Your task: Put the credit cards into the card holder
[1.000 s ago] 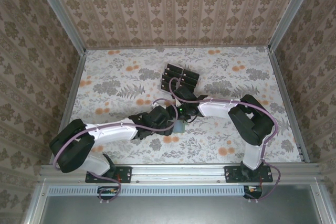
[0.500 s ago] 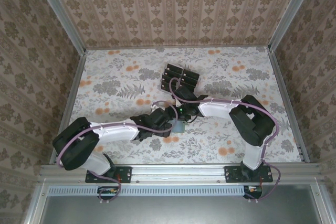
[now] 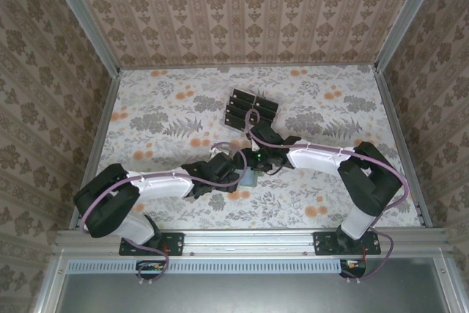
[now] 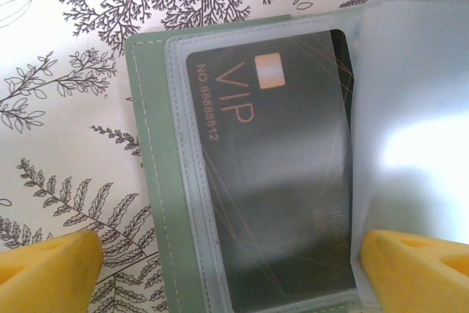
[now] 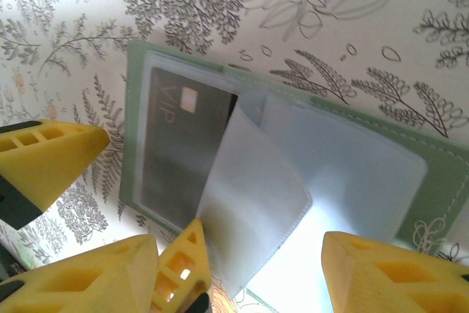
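The grey-green card holder (image 4: pixel 150 144) (image 3: pixel 250 178) lies open on the floral table, also seen at the card holder's stitched edge (image 5: pixel 440 174) and under both grippers. One dark credit card (image 4: pixel 271 181) marked VIP sits inside a clear sleeve on its left half (image 5: pixel 176 144). A clear leaf (image 5: pixel 249 203) stands lifted over the middle. My left gripper (image 4: pixel 234 276) is open, its fingers astride the holder's near end, the right fingertip (image 4: pixel 418 269) against the leaf. My right gripper (image 5: pixel 242 276) is open with the leaf between its fingers.
A clear slotted rack (image 3: pixel 250 110) of dark cards lies behind the grippers, towards the back of the table. Patterned walls enclose the table on three sides. Both arms meet at the table's middle, left gripper (image 3: pixel 236 170) beside right gripper (image 3: pixel 254 160).
The right arm's elbow has swung out to the right and nearer, with its wrist shifting slightly right. The left arm has reached a little further towards the holder.
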